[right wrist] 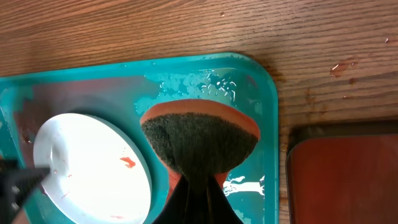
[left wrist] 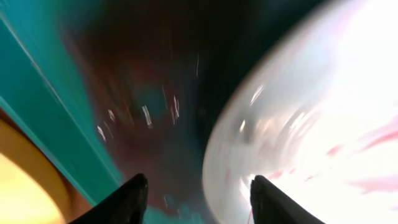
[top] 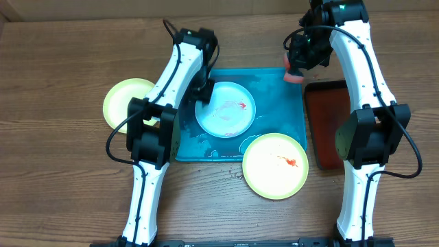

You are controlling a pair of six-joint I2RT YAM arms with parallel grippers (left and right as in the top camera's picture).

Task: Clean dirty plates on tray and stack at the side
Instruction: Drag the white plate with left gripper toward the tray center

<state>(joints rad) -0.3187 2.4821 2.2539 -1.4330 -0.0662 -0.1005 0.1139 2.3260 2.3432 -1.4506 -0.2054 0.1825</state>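
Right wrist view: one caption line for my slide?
A sponge held in the right fingers over the blue tray, beside a smeared white plate.

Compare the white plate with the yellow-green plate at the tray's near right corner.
Colour: the white plate is pale blue-white; the yellow-green plate is not. Place: the white plate lies inside the tray; the yellow-green plate overlaps its corner and reaches onto the table. Contact: the left gripper is at the white plate's rim; nothing is at the yellow-green plate. Both are round, shallow and smeared red.
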